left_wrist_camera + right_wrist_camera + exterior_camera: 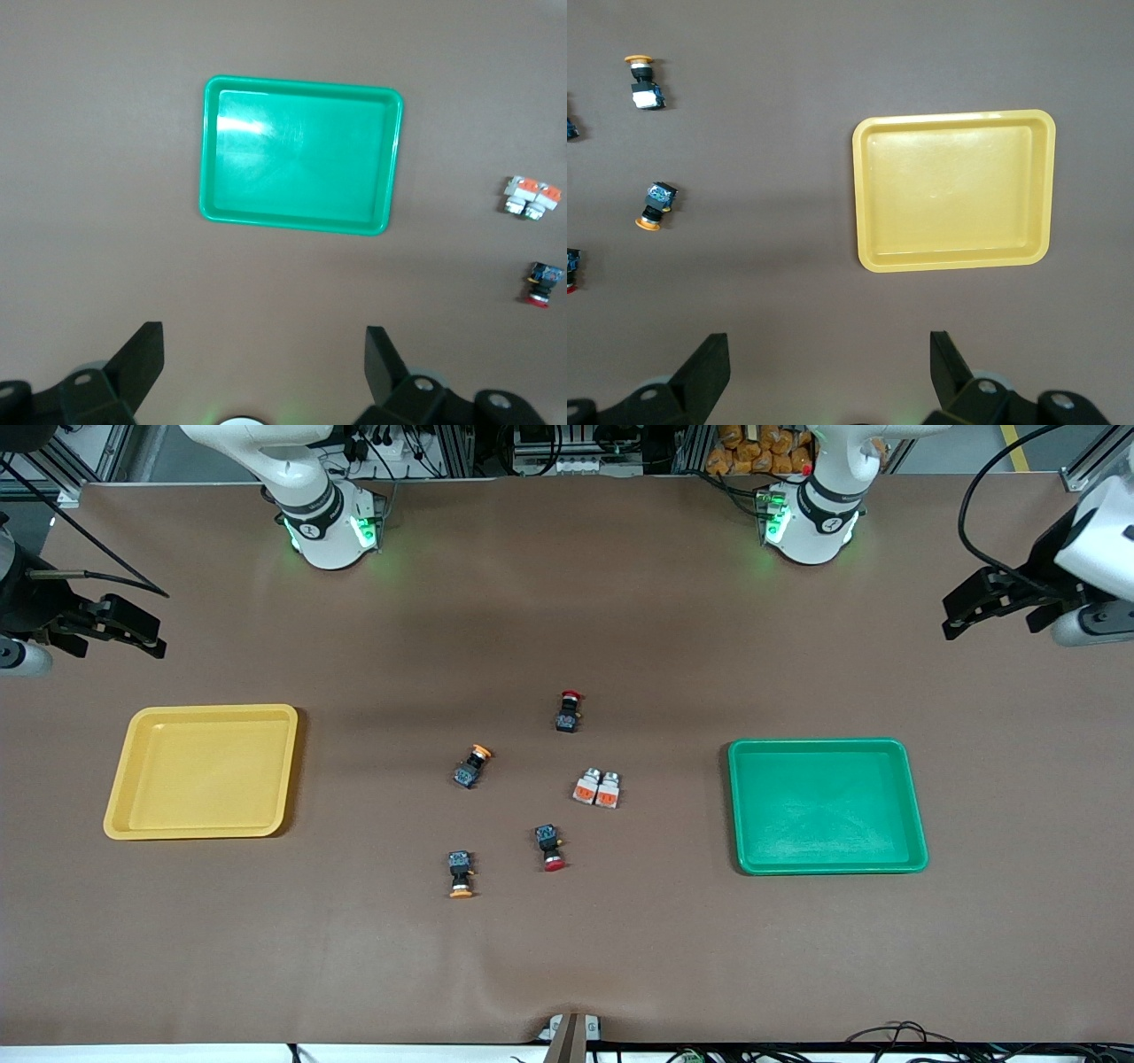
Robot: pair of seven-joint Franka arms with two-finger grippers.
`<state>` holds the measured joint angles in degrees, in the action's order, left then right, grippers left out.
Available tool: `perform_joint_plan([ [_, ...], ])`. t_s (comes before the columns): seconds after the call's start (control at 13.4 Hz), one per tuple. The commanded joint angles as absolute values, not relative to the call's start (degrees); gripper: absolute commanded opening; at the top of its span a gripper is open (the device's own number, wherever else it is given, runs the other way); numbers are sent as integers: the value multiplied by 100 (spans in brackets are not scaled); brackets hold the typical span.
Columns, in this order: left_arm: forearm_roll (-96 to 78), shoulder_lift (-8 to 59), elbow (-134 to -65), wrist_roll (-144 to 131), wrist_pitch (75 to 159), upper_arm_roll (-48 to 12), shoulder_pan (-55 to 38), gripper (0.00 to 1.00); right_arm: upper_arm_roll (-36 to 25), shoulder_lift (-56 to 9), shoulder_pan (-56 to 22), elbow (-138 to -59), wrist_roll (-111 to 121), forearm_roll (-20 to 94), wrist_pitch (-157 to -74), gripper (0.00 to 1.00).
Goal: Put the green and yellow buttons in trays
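Both grippers hanging with fingers spread wide, nothing in them — both arms just waiting.

Left gripper (961, 615) is up over the table edge at the left arm's end, right gripper (146, 638) same deal at the right arm's end. Green tray (917, 806) and yellow tray (120, 797) sit well apart with every part on the brown table (567, 957) between them: two orange-capped buttons (472, 765) (460, 873), the pair of pale blocks (598, 788) touching each other, plus two red-capped buttons (568, 711) (550, 847).
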<state>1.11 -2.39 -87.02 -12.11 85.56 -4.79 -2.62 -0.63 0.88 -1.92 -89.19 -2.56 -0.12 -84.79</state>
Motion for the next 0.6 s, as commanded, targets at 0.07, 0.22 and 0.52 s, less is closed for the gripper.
perform_joint_plan([
  [0.07, 184, -123, -8446, -1257, 8420, -483, -237, 100, -18, 114, -105, -8903, -316, 97, -8429, 100],
  [0.22, 220, -123, -8438, -1239, 8420, -475, -237, 100, -18, 114, -97, -8903, -308, 88, -8429, 100],
  [0.52, 211, -176, -8464, -1213, 8253, -483, -237, 100, -18, 114, -97, -8903, -316, 88, -8429, 100],
])
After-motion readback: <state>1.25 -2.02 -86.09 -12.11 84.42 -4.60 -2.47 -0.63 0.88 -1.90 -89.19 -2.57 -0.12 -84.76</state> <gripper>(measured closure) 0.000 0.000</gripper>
